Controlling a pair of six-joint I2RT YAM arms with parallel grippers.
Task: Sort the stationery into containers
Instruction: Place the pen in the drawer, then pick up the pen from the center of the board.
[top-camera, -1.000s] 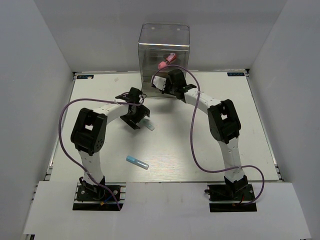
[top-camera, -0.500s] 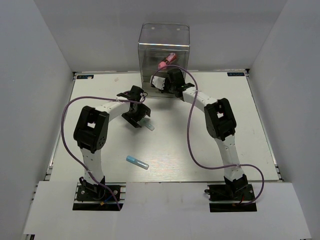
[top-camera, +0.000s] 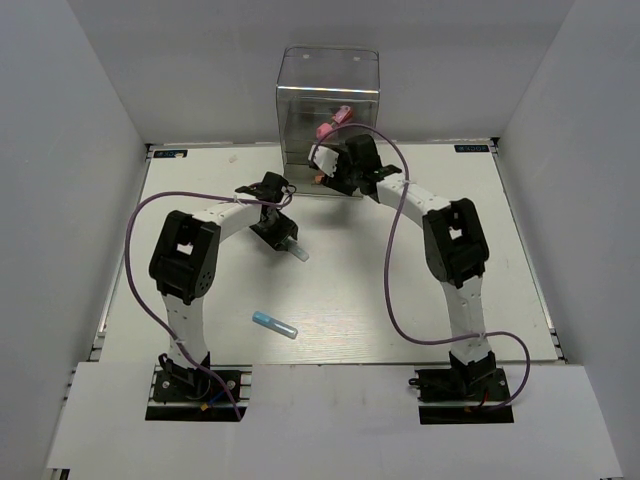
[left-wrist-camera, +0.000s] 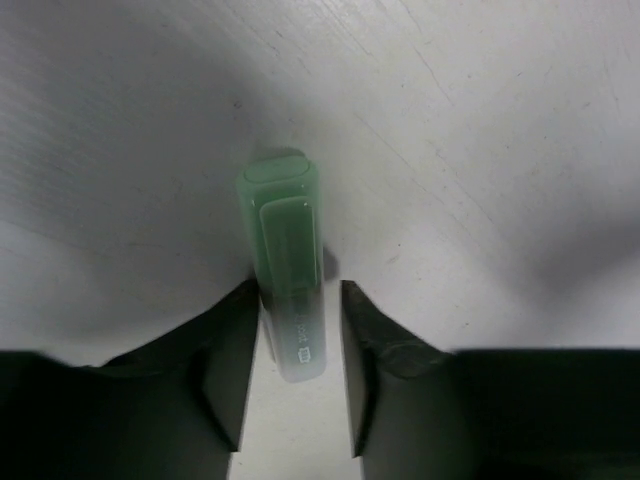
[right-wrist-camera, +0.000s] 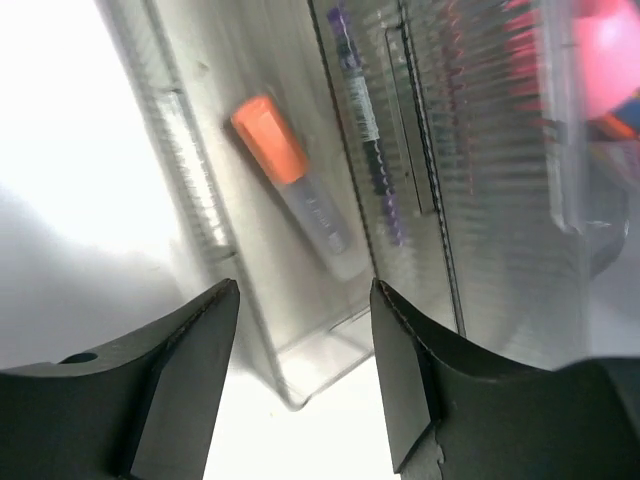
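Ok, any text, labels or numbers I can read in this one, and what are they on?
No text reads clearly.
Green-capped marker: small print on its barrel, blurred.
Orange-capped marker: faint print, unreadable.
Dark pen: print along the barrel, blurred.
Blue labels at both far corners: too small.

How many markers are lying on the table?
2: a green marker between the left hand's fingers, a blue marker alone nearer the table's front. Others may be hidden.
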